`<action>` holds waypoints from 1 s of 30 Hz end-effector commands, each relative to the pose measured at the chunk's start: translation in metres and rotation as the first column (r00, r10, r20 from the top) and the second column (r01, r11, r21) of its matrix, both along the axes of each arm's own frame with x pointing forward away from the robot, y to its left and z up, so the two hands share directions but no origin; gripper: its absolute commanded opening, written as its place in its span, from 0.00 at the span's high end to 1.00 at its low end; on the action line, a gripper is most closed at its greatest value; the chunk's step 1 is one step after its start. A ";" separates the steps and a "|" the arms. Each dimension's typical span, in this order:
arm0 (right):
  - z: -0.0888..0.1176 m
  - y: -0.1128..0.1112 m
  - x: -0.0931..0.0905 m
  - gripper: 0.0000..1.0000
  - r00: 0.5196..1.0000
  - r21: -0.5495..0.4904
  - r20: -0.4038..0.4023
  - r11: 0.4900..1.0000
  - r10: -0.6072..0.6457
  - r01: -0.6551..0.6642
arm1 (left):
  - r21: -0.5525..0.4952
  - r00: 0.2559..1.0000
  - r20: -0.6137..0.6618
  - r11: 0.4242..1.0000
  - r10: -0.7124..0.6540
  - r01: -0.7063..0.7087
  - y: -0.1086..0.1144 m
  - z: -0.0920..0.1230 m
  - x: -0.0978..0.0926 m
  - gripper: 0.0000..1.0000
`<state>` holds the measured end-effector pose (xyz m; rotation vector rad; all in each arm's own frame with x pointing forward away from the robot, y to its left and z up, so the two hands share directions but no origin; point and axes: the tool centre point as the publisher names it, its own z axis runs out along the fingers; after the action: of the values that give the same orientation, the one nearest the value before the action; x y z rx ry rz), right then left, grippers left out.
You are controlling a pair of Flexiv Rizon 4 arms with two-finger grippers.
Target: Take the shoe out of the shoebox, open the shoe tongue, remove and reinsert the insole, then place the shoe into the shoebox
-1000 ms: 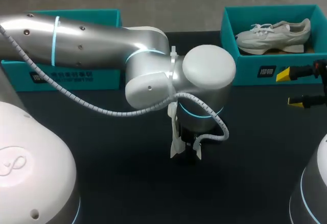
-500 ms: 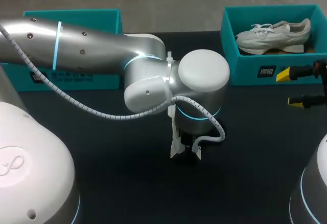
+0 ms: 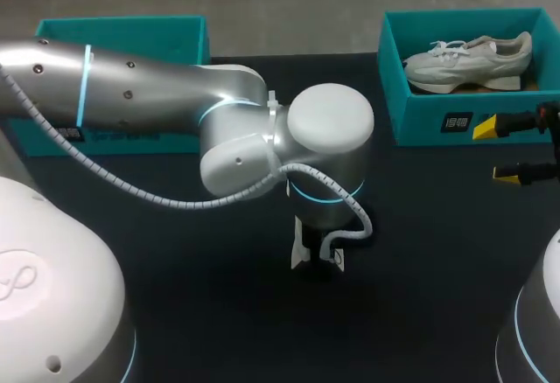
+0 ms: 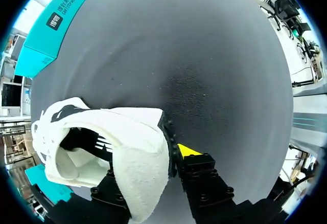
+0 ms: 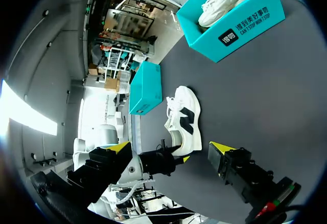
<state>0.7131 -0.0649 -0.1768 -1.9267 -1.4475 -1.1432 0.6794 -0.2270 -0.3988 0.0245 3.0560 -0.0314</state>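
The shoe (image 5: 185, 116) should be held flat on the surface (image 4: 214, 55) by the left hand (image 4: 153, 168), clamped on its heel, while the wide-apart right hand (image 3: 497, 149) is brought to the tongue (image 5: 177, 112).

Surface (image 3: 175, 313) reads dark, near black, matte throughout. From the head view I see it run flat to a straight far edge, with the deepest shade near its middle. The left wrist view shows me a fine speckled grain and a soft, paler sheen of light. The right wrist view shows an even dark grey.
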 end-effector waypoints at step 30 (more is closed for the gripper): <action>0.000 0.000 -0.001 0.00 1.000 -0.003 -0.001 1.000 -0.002 0.002 | -0.031 0.994 -0.096 0.998 -0.061 0.058 0.016 0.111 -0.003 1.00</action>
<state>0.7131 -0.0649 -0.1768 -1.9268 -1.4474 -1.1432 0.6787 -0.2172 -0.3190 0.1142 3.1635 -0.0902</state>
